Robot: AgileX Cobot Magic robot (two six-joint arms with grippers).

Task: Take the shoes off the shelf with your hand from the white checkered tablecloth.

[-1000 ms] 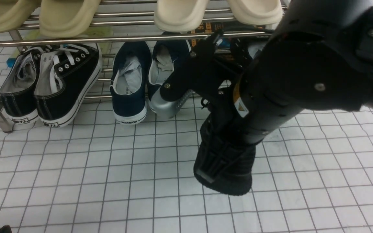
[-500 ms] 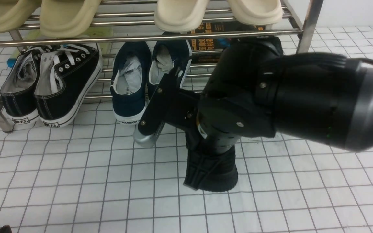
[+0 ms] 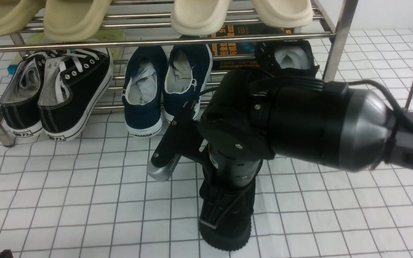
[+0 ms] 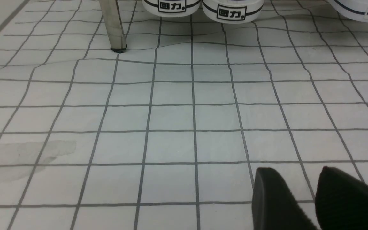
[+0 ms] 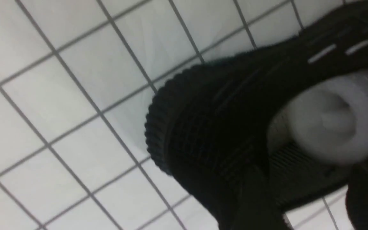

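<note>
L gripper (image 4: pixel 300 185) is far left of the hand, low over the white checkered tablecloth (image 3: pixel 84 200), fingers apart w/ nothing btwn. Beyond and left of the hand, black canvas sneakers (image 3: pixel 59 93) and navy slip-ons (image 3: pixel 145 96) sit on the lower tier of the shelf (image 3: pixel 138 42); not ours. Hand (image 3: pixel 228 147): wrist camera sticks out left, the rest reaches down onto the knit sneaker (image 3: pixel 224 215) right below it. Can't tell if it's grasping that shoe, the contact is hidden by the wrist. Sneaker is off the shelf, heel on the hand's near side, down by the cloth; can't tell if touching. Second knit sneaker (image 3: pixel 289 57) sits on the lower tier beyond and right of the hand, by the upright leg (image 3: pixel 339 36). Step: set-down of shoe 1, can't tell if done. Next prob.: once shoe 1 is down and let go, reach back under the rail for shoe 2 w/o snagging tubes.
</note>
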